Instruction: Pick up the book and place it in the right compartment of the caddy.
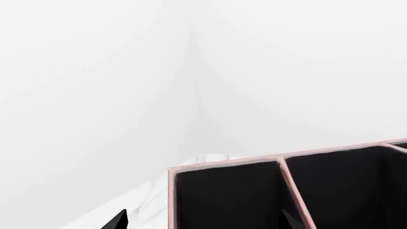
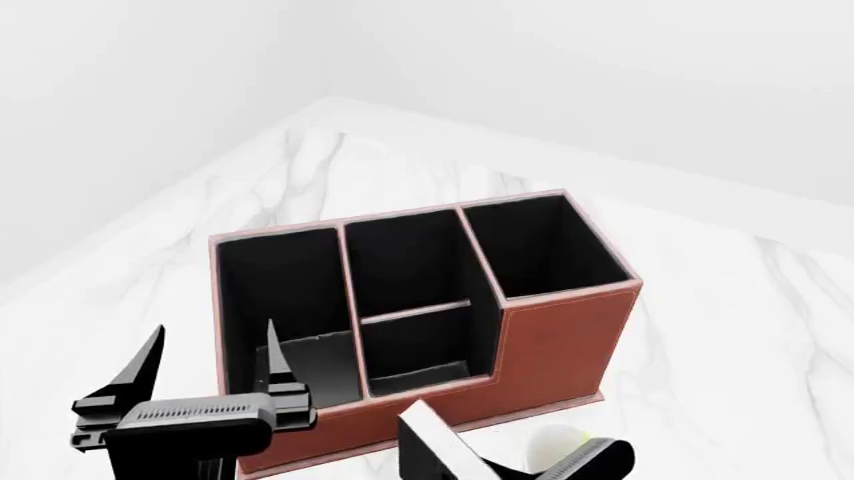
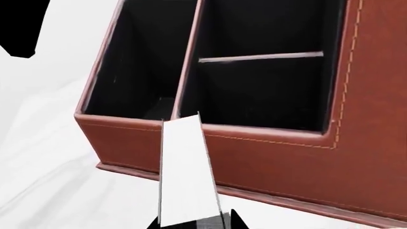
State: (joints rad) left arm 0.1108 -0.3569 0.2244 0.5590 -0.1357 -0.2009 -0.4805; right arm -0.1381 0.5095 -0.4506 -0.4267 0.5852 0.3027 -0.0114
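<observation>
One book (image 2: pixel 434 445) clamped in the right hand (image 2: pixel 501 468), held before one caddy (image 2: pixel 561 345), left hand (image 2: pixel 214 375) spread wide, empty.

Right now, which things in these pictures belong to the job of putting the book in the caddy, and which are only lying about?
Belong to the job:
- book, held in the right gripper
- caddy
- right compartment, the tallest end section

Only lying about:
- white-and-yellow mug, partly hidden behind the right gripper
- left gripper, open and holding nothing
- marble table
</observation>
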